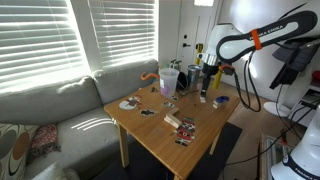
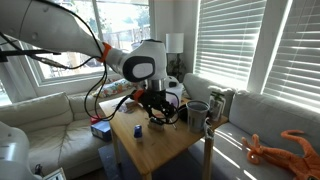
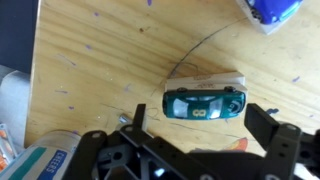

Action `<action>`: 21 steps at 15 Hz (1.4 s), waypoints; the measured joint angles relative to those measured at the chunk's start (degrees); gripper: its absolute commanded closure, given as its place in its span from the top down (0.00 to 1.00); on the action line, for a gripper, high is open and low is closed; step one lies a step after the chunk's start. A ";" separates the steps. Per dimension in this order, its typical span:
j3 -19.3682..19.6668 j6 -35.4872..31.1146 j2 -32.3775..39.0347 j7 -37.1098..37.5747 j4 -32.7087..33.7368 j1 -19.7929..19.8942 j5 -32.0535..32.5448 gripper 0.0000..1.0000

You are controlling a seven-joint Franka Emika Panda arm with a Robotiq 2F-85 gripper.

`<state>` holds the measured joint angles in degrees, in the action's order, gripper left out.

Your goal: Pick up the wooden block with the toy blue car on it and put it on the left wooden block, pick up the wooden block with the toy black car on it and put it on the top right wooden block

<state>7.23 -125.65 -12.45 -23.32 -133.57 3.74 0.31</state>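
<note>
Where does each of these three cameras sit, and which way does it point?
In an exterior view: off a table corner, facing sofa and blinds; arm enters from picture-right.
In an exterior view: beside the robot, facing sofa and blinds; arm and tool mid-picture.
Wrist view: looks down at a toy car on a block; tool at bottom.
Both exterior views share table, arm, sofa.

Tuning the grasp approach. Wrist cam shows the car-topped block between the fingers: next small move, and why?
Probably lower straight down. In the wrist view the gripper looks open, its fingers flanking the wooden block that carries the dark toy car, roughly centred. Nothing is gripped yet, so the fingers should bracket the block, not the car.
</note>
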 measured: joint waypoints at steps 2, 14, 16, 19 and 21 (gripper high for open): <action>0.33 0.17 -0.93 -0.01 0.38 0.07 0.00 1.00; 1.98 13.59 -10.90 0.55 1.13 0.55 -0.10 1.00; 2.33 18.76 -13.55 2.06 1.59 0.87 -0.05 1.00; 2.31 24.88 -16.41 6.65 2.29 1.89 0.02 1.00; 2.31 26.10 -17.68 8.80 2.35 2.38 0.18 1.00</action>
<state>9.54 -99.55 -30.14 -14.53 -131.22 6.12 0.50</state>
